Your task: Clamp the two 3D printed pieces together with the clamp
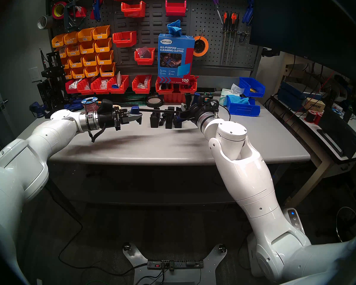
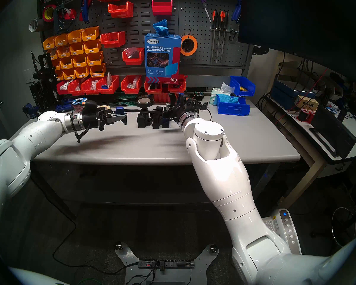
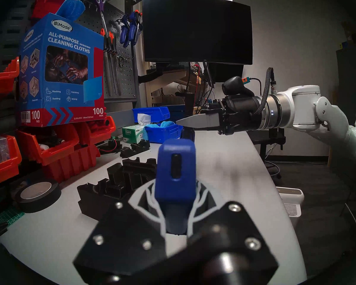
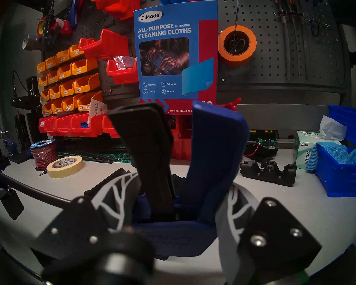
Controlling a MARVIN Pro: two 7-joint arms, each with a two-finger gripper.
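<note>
Head views: clamp (image 1: 160,110) held level above two 3D printed pieces (image 1: 165,120) on table (image 1: 173,146).
Left wrist: left gripper (image 3: 174,206) closed on blue end jaw (image 3: 175,171).
Right wrist: right gripper (image 4: 177,206) closed around trigger-handle body (image 4: 212,155).

Workshop, pegboard (image 1: 224,42) of tools, parts bins (image 1: 86,50), workbench (image 1: 173,142)

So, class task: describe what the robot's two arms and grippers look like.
Glossy white rounded arm shells, silver wrist ring, black gripper bodies with silver screws. The left gripper and right gripper have grey fingers with pale vein-like ribbing. A braided black cable loops along each wrist.
</note>
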